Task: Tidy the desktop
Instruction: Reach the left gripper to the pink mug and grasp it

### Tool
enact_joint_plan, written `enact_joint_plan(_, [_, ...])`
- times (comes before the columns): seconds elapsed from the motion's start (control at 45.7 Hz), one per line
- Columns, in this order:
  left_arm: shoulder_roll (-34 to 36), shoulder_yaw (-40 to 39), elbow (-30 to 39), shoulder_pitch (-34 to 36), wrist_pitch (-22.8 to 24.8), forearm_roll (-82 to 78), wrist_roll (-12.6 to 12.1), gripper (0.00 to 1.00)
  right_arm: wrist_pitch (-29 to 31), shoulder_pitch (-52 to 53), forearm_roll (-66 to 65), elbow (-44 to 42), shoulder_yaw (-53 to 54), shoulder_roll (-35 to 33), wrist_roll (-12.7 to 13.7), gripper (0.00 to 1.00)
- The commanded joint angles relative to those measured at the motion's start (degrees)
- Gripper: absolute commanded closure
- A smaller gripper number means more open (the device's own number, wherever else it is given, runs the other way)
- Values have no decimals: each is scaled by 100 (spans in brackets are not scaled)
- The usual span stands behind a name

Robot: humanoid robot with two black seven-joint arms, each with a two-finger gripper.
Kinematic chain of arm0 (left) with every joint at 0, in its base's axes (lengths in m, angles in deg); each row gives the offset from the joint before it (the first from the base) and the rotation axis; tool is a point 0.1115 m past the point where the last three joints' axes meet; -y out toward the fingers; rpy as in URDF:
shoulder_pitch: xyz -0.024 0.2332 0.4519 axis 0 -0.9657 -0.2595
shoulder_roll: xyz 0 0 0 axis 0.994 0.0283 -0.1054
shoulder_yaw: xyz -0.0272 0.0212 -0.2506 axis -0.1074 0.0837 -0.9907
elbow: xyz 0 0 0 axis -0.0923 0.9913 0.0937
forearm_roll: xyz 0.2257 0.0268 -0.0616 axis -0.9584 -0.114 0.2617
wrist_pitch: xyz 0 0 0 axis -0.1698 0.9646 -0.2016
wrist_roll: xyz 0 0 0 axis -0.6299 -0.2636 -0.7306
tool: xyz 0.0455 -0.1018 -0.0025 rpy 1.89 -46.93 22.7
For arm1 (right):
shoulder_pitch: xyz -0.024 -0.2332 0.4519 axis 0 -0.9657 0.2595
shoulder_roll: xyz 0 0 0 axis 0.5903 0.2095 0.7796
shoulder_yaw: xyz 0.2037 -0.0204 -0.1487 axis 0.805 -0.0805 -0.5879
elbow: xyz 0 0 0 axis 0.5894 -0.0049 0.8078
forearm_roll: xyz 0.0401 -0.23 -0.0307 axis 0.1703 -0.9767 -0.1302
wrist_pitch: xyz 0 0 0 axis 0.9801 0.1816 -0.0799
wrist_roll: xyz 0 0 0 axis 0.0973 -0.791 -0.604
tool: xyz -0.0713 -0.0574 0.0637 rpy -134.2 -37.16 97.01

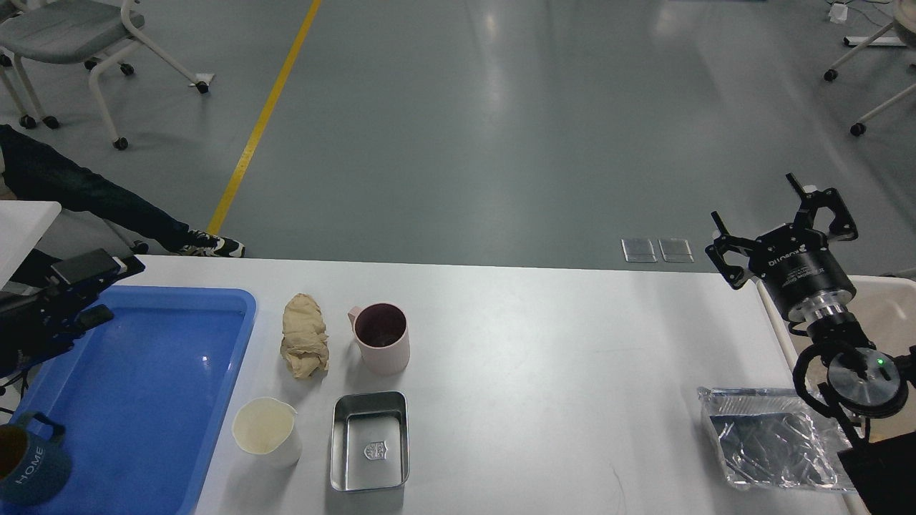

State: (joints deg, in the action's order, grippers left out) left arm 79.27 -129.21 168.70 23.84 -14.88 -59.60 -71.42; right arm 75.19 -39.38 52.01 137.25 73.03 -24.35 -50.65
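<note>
- Four loose items sit on the desktop [544,343] in the head view: a crumpled piece of tan paper [305,346], a pink mug [382,337], a cream cup [266,430] and a steel tin [370,441], all clustered just right of the blue tray [222,372].
- Your right gripper [778,218] hangs off the table's right edge, fingers spread wide, holding nothing.
- Your left gripper [96,268] sits at the tray's far corner; it's open.
- A dark mug [28,458] already lies in the tray, so I'd take the paper next: it's soft, so pinch it mid-bulge.
- The foil pan [776,440] near right looks thin and crinkly; grip its rim gently.
</note>
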Motion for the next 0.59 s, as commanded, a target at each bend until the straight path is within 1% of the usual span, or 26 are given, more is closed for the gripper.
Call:
enact_joint_plan(0.0, [-389, 843, -351, 851, 21, -242, -23, 4, -4, -3, -74, 0, -19, 28, 0, 0])
enact_joint_plan(0.109, [-732, 1634, -728, 1642, -50, -242, 4, 4, -4, -3, -74, 0, -11, -7, 0, 0])
enact_joint_plan(0.219, [-1303, 2232, -1106, 2258, -67, -242, 4, 4, -4, -11, -74, 0, -2, -24, 0, 0])
enact_joint_plan(0.35, [-2164, 2856, -1485, 2777, -313, -250, -22, 4, -4, -20, -74, 0, 7, -24, 0, 0])
enact_joint_plan(0.569, [-3201, 4069, -1951, 3507, -656, -242, -40, 4, -4, -20, -74, 0, 16, -68, 0, 0])
